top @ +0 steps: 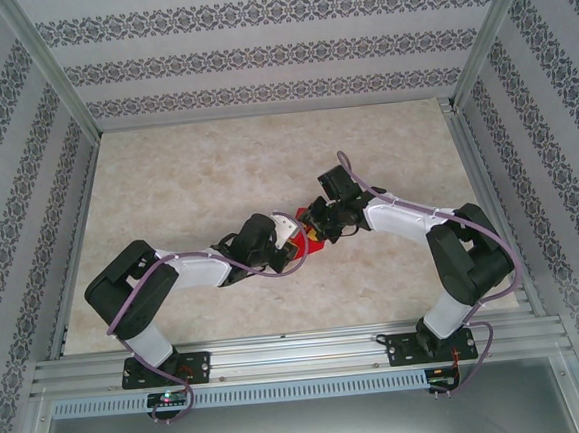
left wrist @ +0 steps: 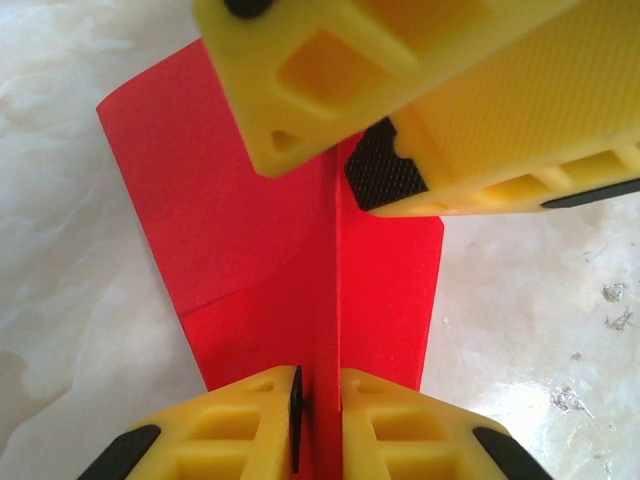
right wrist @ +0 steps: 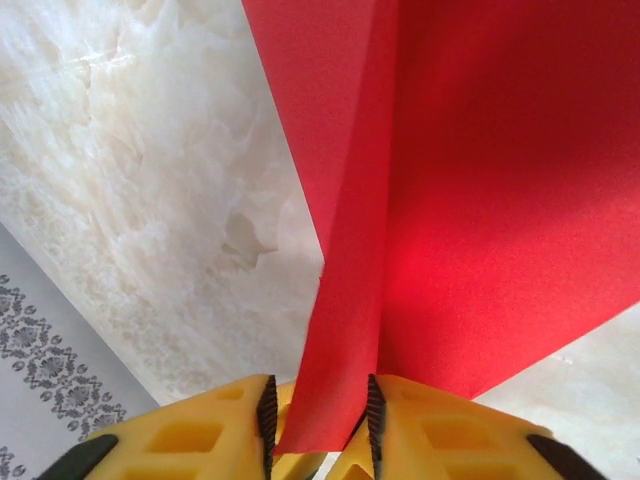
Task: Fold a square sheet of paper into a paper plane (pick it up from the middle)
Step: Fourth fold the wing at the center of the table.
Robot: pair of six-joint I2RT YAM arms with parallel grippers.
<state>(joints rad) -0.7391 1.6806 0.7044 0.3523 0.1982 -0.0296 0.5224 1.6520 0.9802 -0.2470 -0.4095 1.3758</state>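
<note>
Closing on the upright middle fold of the paper (left wrist: 250,250), the left gripper (left wrist: 320,405) has its fingers slightly apart, with the crease between the black pads. The right gripper (right wrist: 320,415) faces it from the other end of the same fold. Its jaws stand a little apart on either side of the red ridge, and its yellow fingers hang over the paper in the left wrist view. From the ridge a red flap slopes away to each side towards the tabletop (top: 216,172).

The paper sits near the middle of the tabletop, somewhat nearer the near edge, between the two arms. The surface is pale beige with a marbled pattern, and a few small grey specks (left wrist: 610,295) show beside the paper. Walls (top: 257,59) with bands of grey floral wallpaper close in the far side and both flanks. Aluminium posts (top: 53,75) run up at the corners, and a slotted rail (top: 300,354) along the near edge carries the arm bases.

From above, the grippers cover nearly all of the paper and only a small red patch shows. The paper's tip and full outline cannot be made out, as both wrist views cut its edges off. Purple cables (top: 136,299) loop along each arm.
</note>
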